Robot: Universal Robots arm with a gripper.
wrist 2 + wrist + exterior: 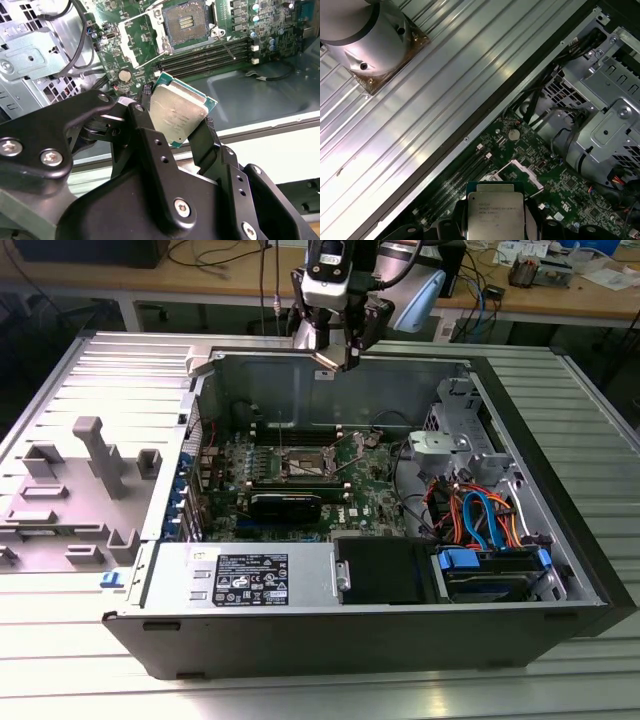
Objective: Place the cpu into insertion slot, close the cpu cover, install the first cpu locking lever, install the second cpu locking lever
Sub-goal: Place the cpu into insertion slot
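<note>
The end effector (176, 125) is clamped on the cpu (179, 111), well apart from the open, empty insertion slot (186, 21).

Grey metal table (590, 420) with long grooves. In the middle, big black computer box (330, 640), lying flat, open on top, reaching close to the near edge. Toward the edge on the exterior view's left, grey plastic holder (70, 510), with a small blue piece (111, 579) at its corner beside the box.
</note>
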